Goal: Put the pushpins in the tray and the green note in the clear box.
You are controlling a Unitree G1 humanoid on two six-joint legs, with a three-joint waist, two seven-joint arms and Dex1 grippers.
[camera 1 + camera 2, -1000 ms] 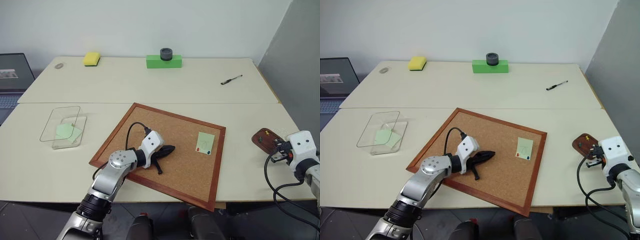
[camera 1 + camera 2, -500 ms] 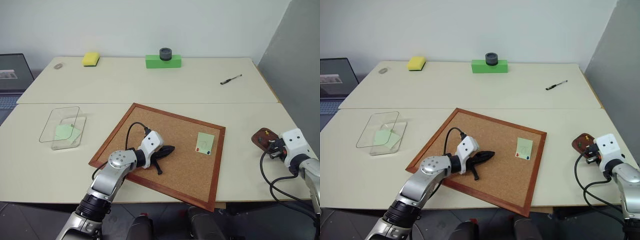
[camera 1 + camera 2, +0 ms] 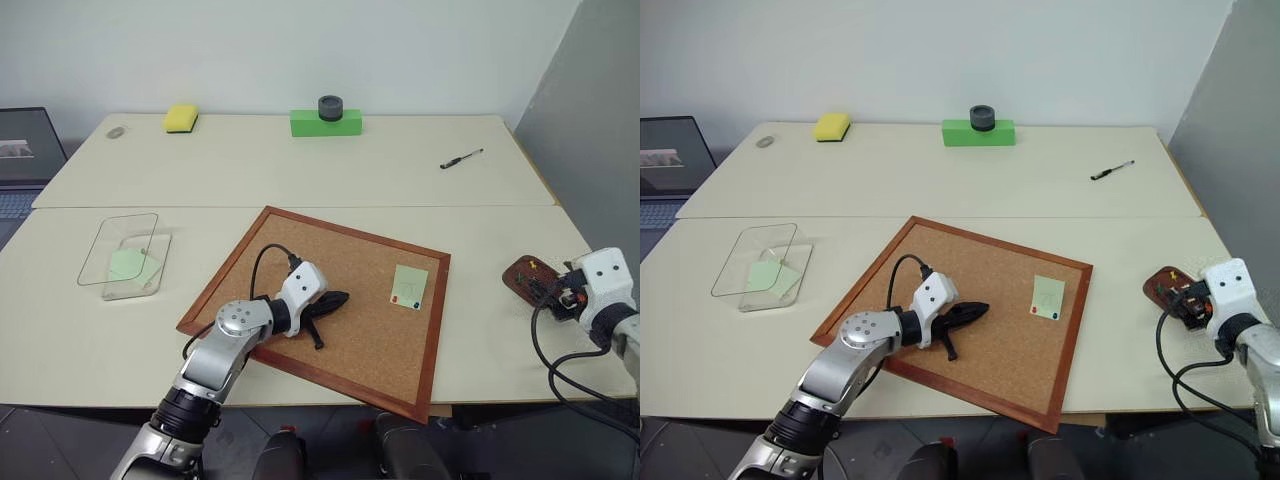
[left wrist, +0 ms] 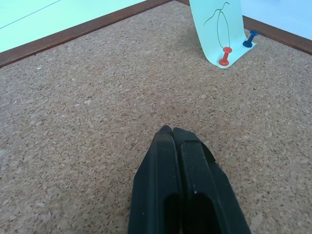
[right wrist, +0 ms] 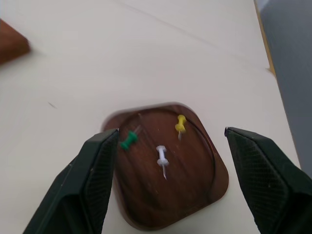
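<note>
Right gripper (image 5: 168, 187) hovers just above the tray (image 5: 195, 195), fingers spread wide apart with nothing between them. Tray sits on the table (image 3: 300, 180) near the right edge, well apart from the cork board (image 3: 350, 290). It holds three loose pushpins: yellow pushpin (image 5: 181, 124), white pushpin (image 5: 162, 157) and green pushpin (image 5: 128, 142). In the right wrist view, the yellow and white pins lie roughly parallel, heads toward the tray's far rim, points toward the gripper. The green pin lies slanted across them, its point aimed at the far rim.

Left gripper (image 4: 171, 130) rests low over the bare cork at the middle of the board, fingers pressed together, empty, pointing toward the green note (image 3: 408, 286).

That green note is on the right part of the board, long axis running near-to-far, pen scribble on its face. Red pushpin (image 4: 224, 55) is on its near edge; blue pushpin (image 4: 250, 39) stands at its near right corner, whether on the paper or just beside it I cannot tell. Both pins are upright, heads up.

Clear box (image 3: 105, 250) stands on the table left of the board, long axis near-to-far. A second pale green slip (image 3: 133, 265) lies flat inside it.
</note>
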